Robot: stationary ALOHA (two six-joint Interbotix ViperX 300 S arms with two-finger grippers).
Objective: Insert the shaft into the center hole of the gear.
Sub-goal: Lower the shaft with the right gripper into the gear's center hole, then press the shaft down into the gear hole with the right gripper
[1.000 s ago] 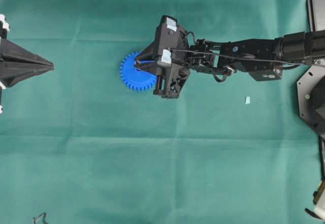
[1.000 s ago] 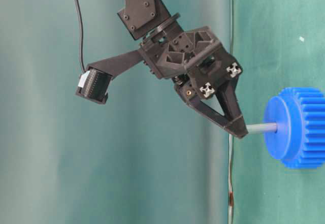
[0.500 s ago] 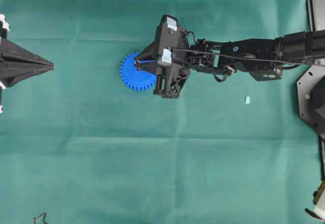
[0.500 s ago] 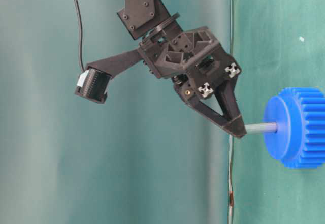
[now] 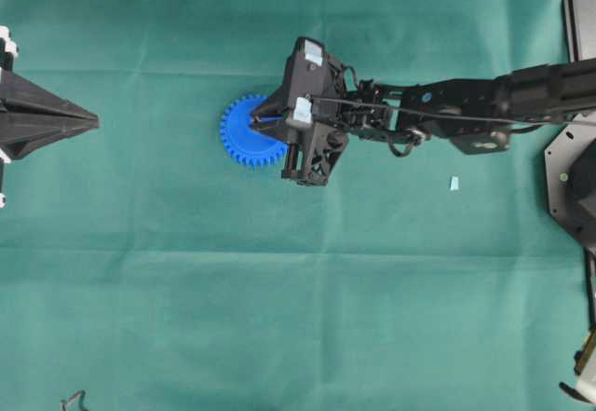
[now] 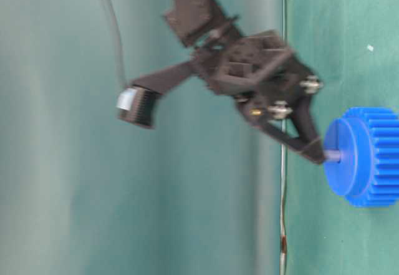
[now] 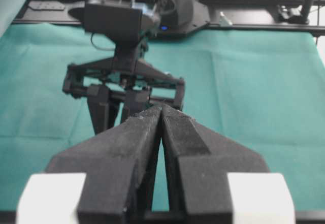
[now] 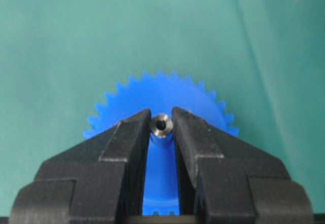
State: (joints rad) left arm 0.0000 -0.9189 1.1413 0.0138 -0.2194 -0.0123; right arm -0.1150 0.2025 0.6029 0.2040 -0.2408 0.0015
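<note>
At gear (image 6: 365, 156) centre, twelve o'clock of right gripper (image 8: 162, 128): shaft (image 8: 162, 125) clenched between jaws, mostly seated in center hole, final push remaining; left gripper (image 7: 161, 113) clenched, idle.

Four views on my rig
Overhead looks down; the table-level and right wrist cameras both see the gear (image 8: 161, 102) closely.

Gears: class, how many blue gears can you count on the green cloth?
1. The gear lies left of centre on the cloth, partly under the right hand. None seems hidden.
</note>
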